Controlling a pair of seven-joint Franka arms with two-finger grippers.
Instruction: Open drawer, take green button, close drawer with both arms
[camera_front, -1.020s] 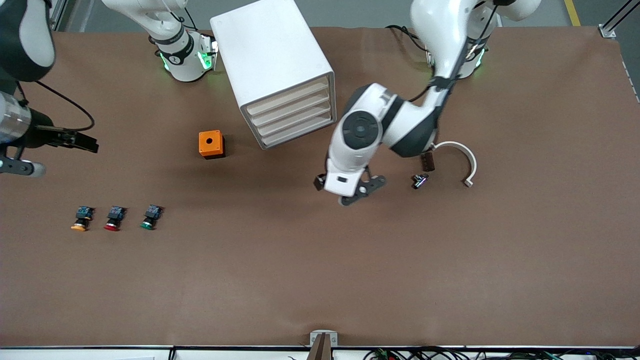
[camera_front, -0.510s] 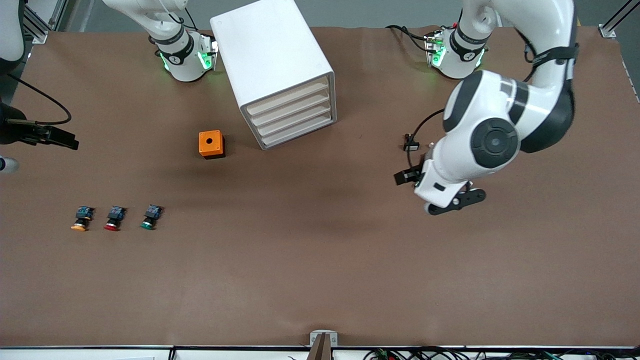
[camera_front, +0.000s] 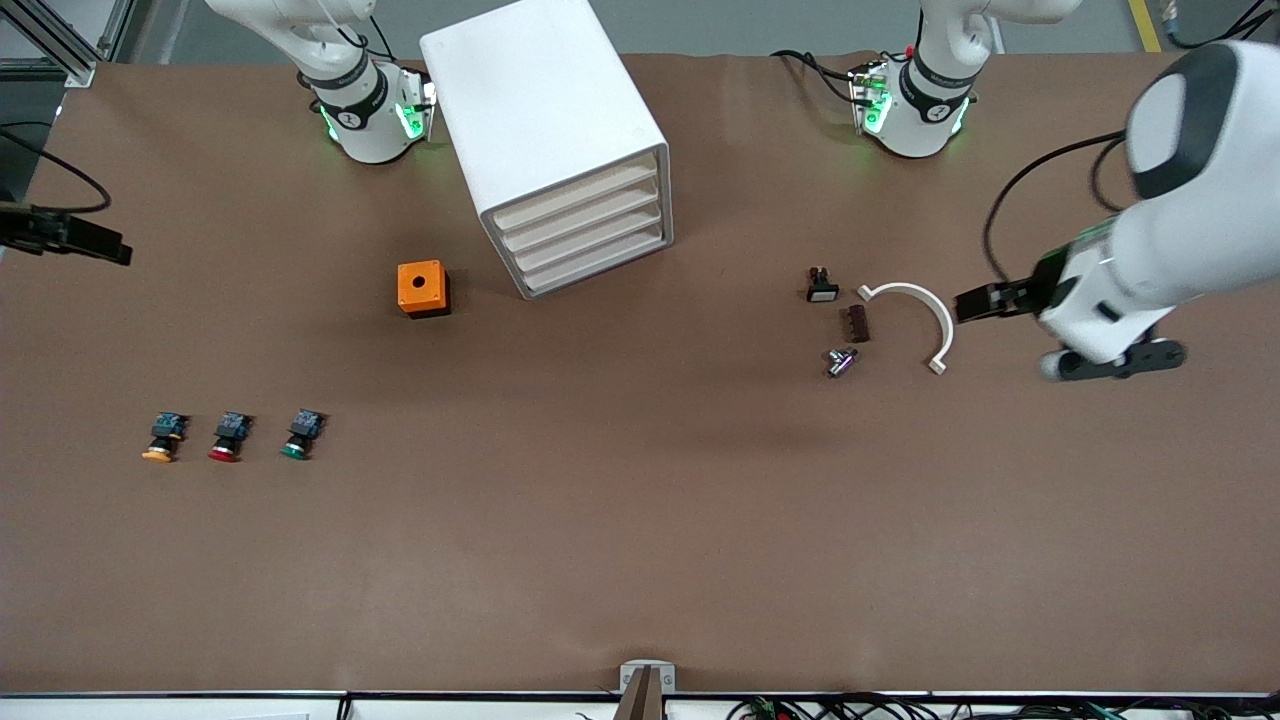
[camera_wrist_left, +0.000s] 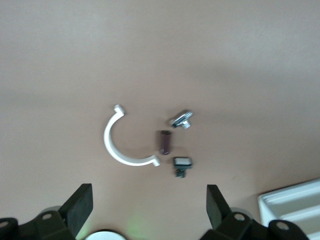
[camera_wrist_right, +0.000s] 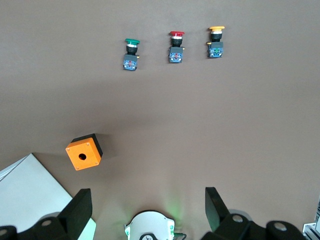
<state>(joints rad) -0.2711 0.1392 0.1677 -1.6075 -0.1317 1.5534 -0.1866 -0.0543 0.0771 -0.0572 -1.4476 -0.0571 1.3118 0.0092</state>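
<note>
**Desk:** Where did the green button (camera_front: 297, 437) lie?

**Photographer:** On the brown worktop (camera_front: 640, 520), out in the open, at about 7 o'clock from the orange box (camera_front: 422, 288). It ended a row of three, with the red button (camera_front: 228, 438) at its 9 o'clock and the orange-capped button (camera_front: 163, 440) after that. All three lay on their sides, caps toward the front camera.

**Desk:** And the drawer (camera_front: 595, 262)?

**Photographer:** Shut, like the other three in the white cabinet (camera_front: 540, 110). The cabinet stood between the two arm bases, with the orange box at 8 o'clock from its front.

**Desk:** The arms?

**Photographer:** Both were drawn well away from the cabinet. The left pincer (camera_wrist_left: 148, 207) hung wide and empty over the left arm's end of the worktop, at 3 o'clock from a white half-ring clamp (camera_front: 925, 305). Three small parts (camera_front: 856, 323) lay just beside that clamp, at its 9 o'clock. The right pincer (camera_wrist_right: 147, 207) was also wide and empty, up over the right arm's end of the worktop, at about 9 o'clock from the orange box. Its wrist camera looked down on the box and the three buttons.
</note>
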